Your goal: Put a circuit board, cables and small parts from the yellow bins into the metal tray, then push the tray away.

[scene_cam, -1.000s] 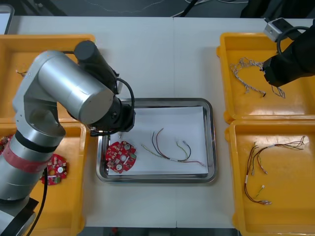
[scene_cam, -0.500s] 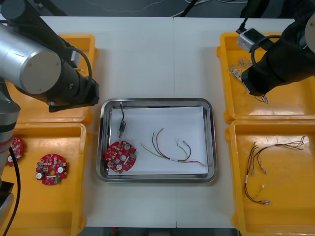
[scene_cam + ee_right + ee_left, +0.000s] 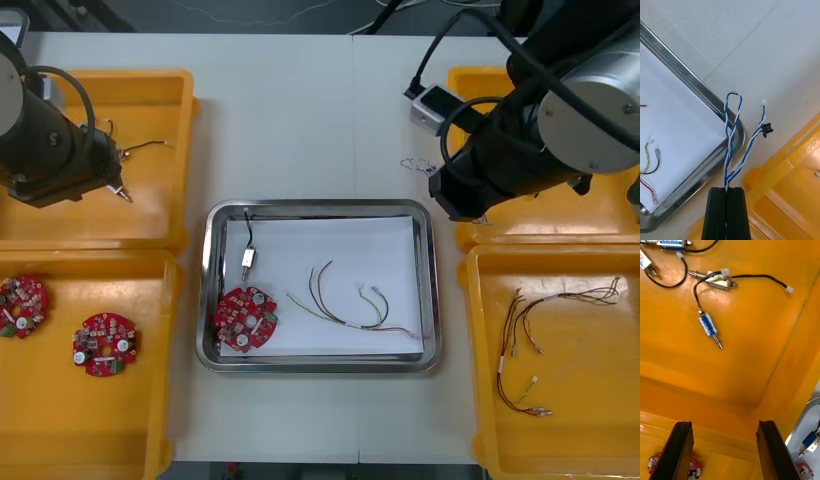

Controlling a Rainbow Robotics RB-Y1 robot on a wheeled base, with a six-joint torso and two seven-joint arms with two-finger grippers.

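In the right wrist view, the right gripper [image 3: 727, 189] is clamped on a blue-white cable [image 3: 730, 127] just beside the tray [image 3: 696, 90] corner (over the desk [image 3: 752, 37]). In the left wrist view, the left gripper [image 3: 724, 423], fingers apart, hangs over a yellow bin [image 3: 733, 363].

White-lined metal tray [image 3: 432, 290] between yellow bins [image 3: 90, 420]. Inside: red circuit board [image 3: 245, 318] at near left corner, small metal part [image 3: 247, 257] just beyond, red and yellow cables [image 3: 350, 305] mid-tray. Pinched in right gripper [image 3: 727, 189]: twisted blue and white cable [image 3: 730, 150], by tray's far right corner.
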